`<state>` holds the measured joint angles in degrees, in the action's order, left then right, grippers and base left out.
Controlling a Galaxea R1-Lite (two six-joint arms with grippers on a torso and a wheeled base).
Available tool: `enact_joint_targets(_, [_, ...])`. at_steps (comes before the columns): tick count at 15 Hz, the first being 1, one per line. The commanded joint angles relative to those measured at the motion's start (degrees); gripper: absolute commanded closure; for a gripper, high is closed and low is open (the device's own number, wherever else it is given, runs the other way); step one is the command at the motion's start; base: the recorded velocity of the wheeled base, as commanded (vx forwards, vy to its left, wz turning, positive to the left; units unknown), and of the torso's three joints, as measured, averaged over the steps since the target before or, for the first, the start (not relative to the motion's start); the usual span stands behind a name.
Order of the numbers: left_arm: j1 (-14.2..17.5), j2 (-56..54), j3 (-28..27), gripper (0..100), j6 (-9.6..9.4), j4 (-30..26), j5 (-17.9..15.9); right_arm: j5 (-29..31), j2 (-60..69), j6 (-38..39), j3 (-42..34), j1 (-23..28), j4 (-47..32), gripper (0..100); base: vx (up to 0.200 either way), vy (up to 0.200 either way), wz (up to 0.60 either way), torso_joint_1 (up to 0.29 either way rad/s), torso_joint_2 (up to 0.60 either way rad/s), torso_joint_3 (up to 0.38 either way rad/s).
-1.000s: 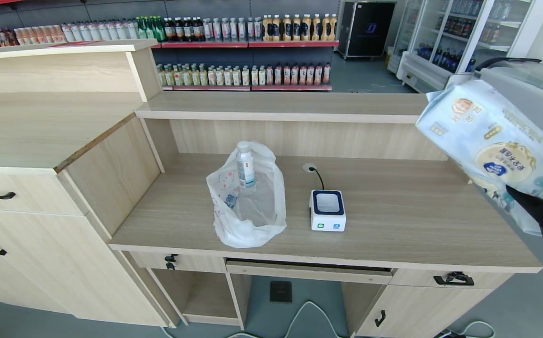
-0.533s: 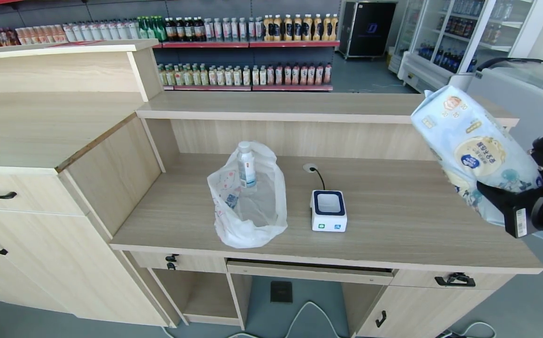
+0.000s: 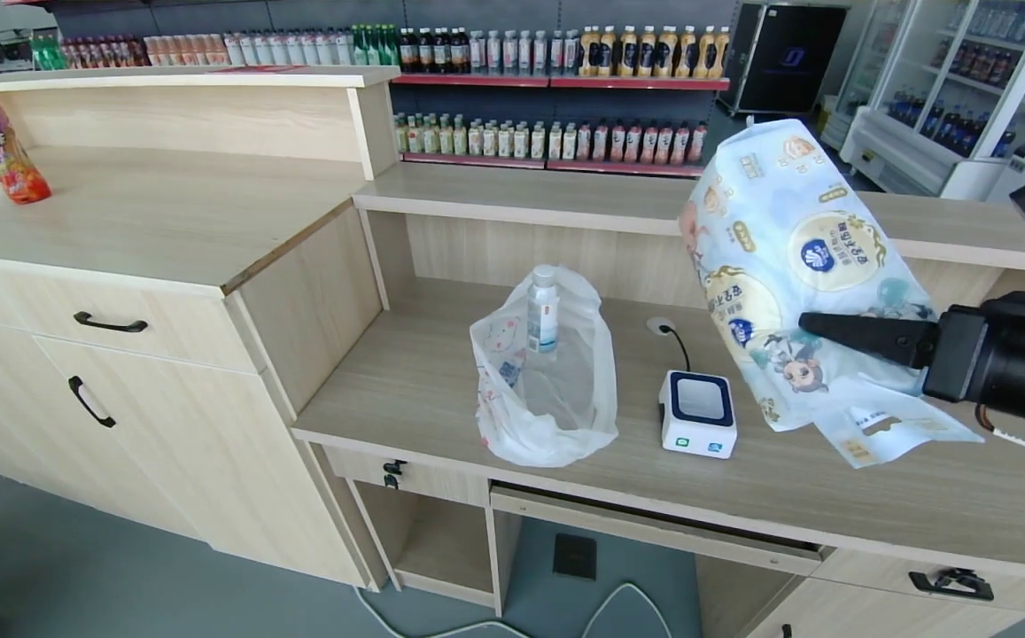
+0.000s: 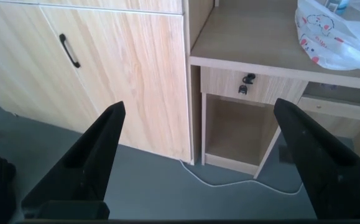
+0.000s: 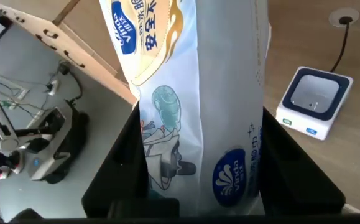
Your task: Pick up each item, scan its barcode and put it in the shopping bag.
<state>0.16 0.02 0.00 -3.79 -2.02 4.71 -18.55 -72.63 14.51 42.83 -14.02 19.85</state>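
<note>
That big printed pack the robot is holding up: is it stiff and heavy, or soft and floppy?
Probably soft: the pack creases where the right hand pinches it. Its loose bottom flap droops toward the counter, so the film looks floppy. Likely light for its bulk, since one hand holds it aloft.

A light wooden counter [image 3: 441,390] has cabinet doors with black handles [image 3: 109,324] at its left. Behind it stand shelves of bottled drinks [image 3: 556,53] and glass-door fridges [image 3: 946,80]. A white cable [image 4: 220,182] lies on the grey floor.
</note>
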Motion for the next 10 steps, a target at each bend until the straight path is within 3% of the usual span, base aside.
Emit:
enact_joint_targets(1, [0.1,0.0,0.0,0,0.01,0.0,0.0,-6.1,-5.4,4.7,1.0,7.8,-0.2,100,0.000,0.000,0.00,0.000,0.00,0.000])
enact_joint_targets(4, [0.1,0.0,0.0,0,0.01,0.0,0.0,-18.1,-12.5,7.5,1.1,17.6,-0.2,100,0.000,0.000,0.00,0.000,0.00,0.000])
enact_joint_targets(9, [0.1,0.0,0.0,0,0.01,0.0,0.0,-43.6,-20.8,7.8,1.6,26.9,-0.2,100,0.000,0.000,0.00,0.000,0.00,0.000])
enact_joint_targets(10, [0.1,0.0,0.0,0,0.01,0.0,0.0,-45.6,-22.2,7.8,2.3,27.8,-0.2,100,0.000,0.000,0.00,0.000,0.00,0.000])
